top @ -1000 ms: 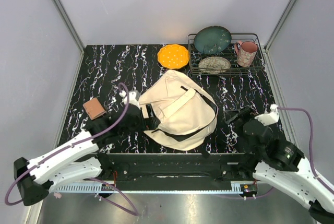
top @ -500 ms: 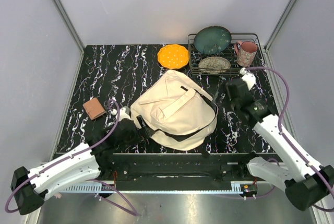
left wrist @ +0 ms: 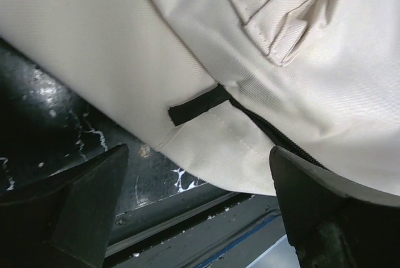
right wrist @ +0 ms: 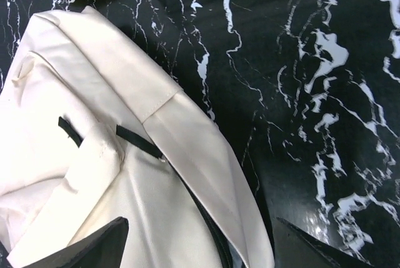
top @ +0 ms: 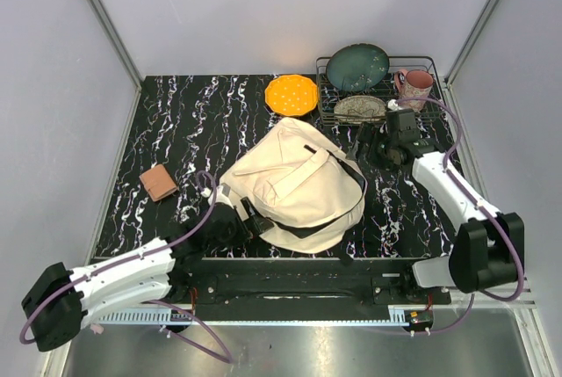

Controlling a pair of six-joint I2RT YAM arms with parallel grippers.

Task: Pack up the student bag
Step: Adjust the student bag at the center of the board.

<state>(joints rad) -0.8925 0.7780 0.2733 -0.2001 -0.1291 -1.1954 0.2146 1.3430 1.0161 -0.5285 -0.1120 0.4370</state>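
student bag (top: 294, 185) | cream fabric, black zip | lying flat, slumped | table centre

Robot lab test cell: plain grey walls (top: 290, 8) on aluminium posts (top: 105, 21) enclose a black marbled table (top: 176, 113), two arms (top: 123, 271) bolted at its near edge; a wire dish rack (top: 413, 59) sits just beyond the right gripper (top: 367, 144).

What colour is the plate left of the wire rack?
Orange, with faint small dots; the plate shows best in the top view.
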